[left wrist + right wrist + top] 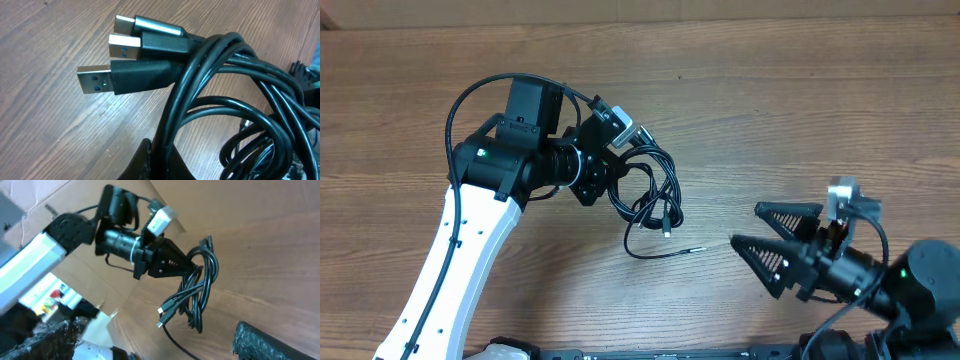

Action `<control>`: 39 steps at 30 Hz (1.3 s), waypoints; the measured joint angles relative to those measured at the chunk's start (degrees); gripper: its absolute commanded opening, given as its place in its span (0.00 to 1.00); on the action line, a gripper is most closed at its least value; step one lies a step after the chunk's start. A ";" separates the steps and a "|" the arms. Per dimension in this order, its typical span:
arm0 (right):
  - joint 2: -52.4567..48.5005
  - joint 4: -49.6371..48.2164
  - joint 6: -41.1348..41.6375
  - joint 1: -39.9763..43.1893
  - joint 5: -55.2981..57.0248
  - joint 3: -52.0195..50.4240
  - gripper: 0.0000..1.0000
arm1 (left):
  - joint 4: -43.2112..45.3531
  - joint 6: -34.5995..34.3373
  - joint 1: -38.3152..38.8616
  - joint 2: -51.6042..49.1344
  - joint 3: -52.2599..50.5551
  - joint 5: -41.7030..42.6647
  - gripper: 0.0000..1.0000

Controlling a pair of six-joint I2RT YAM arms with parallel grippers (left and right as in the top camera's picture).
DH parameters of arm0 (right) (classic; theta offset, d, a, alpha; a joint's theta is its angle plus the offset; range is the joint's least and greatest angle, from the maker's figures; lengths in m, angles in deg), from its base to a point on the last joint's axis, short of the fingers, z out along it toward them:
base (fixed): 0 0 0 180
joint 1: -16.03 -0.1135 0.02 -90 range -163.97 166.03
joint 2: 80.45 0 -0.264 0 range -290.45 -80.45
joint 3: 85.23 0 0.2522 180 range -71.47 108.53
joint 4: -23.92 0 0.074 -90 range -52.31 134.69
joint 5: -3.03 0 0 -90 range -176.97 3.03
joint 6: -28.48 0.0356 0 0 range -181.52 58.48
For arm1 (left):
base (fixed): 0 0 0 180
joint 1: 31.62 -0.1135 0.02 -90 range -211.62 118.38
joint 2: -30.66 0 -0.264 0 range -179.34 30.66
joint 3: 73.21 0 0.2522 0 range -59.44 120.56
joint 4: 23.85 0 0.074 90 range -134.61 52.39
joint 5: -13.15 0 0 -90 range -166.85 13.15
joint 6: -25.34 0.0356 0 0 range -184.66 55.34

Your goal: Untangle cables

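Note:
The cables point(655, 195) are a bundle of thin black cords hanging in loops well above the wooden table. My left gripper point(617, 185) is shut on the top of the loops. In the left wrist view the cables point(235, 85) fill the frame, three USB plugs point(95, 81) stick out to the left, and my left gripper point(162, 157) pinches several strands. One loose cord end point(692, 250) hangs in the air. My right gripper point(745, 225) is open and empty, to the right of the bundle and pointing at it. From the right wrist the cables point(202, 287) dangle from the left gripper point(172, 262).
The wooden table point(800, 110) spreads all round the bundle. In the right wrist view a brown cardboard wall point(75, 195) rises behind the left arm point(35, 255). One rough black finger point(270, 342) of my right gripper sits at the frame's lower right.

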State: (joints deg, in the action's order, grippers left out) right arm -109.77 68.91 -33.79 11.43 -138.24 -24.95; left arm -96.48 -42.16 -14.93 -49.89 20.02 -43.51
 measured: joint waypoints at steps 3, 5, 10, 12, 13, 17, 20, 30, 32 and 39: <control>-4.55 0.59 4.90 0.00 1.68 0.02 0.88 | 0.17 -0.17 1.44 0.00 -0.02 0.15 0.04; -8.02 0.50 6.78 0.00 2.27 0.02 0.77 | 0.22 1.05 3.23 0.00 0.00 0.31 0.04; -16.70 0.48 8.48 0.00 2.36 0.09 0.27 | 1.55 6.12 8.09 0.00 0.00 0.57 0.04; -19.54 0.50 8.13 0.00 1.07 0.09 0.18 | 3.02 6.62 8.87 0.00 0.00 0.59 0.04; -21.27 0.52 7.48 0.00 0.15 0.09 0.18 | 3.52 6.67 9.03 0.00 0.00 0.66 0.04; -25.05 0.55 5.29 0.00 -2.93 0.09 0.20 | 4.13 6.64 9.18 0.00 0.00 0.70 0.04; -25.33 0.55 3.91 0.00 -4.17 0.09 0.35 | 4.13 6.60 9.18 0.00 0.00 -0.66 0.04; -25.33 0.48 -1.75 0.00 -7.45 0.09 0.76 | 7.89 -0.94 9.20 0.00 0.00 -2.86 0.04; -25.33 0.42 -3.17 0.00 -8.57 0.09 0.77 | 7.91 -1.88 9.22 0.00 -0.02 -2.34 0.04; -25.33 -0.35 -6.78 -1.90 -10.45 0.09 0.45 | 7.91 -3.34 9.38 -0.92 0.00 -0.09 0.04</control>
State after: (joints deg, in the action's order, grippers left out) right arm -135.10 68.56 -40.57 9.53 -148.69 -24.86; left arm -88.57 -45.50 -5.56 -50.81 20.02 -43.59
